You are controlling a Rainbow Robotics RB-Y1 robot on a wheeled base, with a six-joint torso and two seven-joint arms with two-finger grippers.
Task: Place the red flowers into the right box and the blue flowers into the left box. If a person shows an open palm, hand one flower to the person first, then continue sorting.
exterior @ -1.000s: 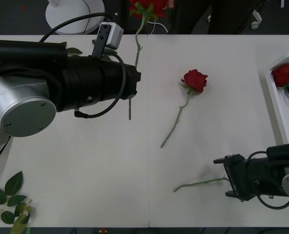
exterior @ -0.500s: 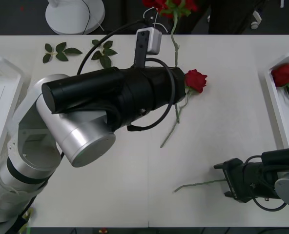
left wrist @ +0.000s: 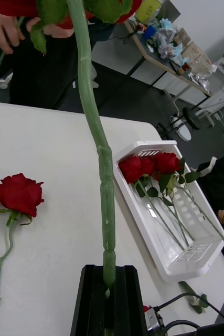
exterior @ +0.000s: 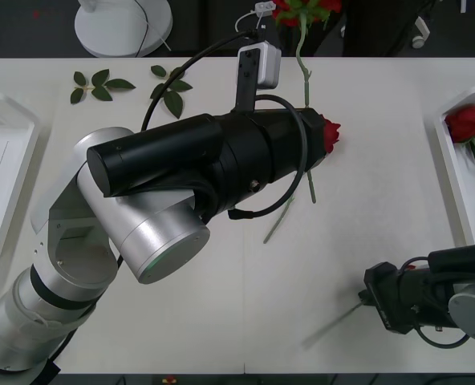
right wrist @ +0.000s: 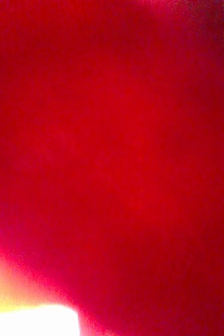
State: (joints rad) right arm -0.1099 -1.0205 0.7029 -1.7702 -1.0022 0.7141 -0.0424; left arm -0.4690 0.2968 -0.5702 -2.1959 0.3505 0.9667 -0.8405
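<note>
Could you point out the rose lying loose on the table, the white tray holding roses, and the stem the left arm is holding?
Loose rose [left wrist: 18, 193], left wrist view, its bloom.
White tray [left wrist: 191, 270], left wrist view, near rim.
Held stem [left wrist: 105, 189], left wrist view, mid-stem.

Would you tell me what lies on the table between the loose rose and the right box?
Nothing: in the left wrist view, bare white tabletop separates the loose rose from the right box.

Red artificial rose on a long green stem [left wrist: 102, 173] stands upright, bloom by the person's hand [left wrist: 1, 26]. A second red rose [left wrist: 17, 194] lies flat on the white counter [exterior: 221, 305]. Three roses [left wrist: 149, 166] lie in the shallow white plastic right box [left wrist: 193, 270]. The matching left box [exterior: 5, 184] sits at the counter's left edge.
</note>
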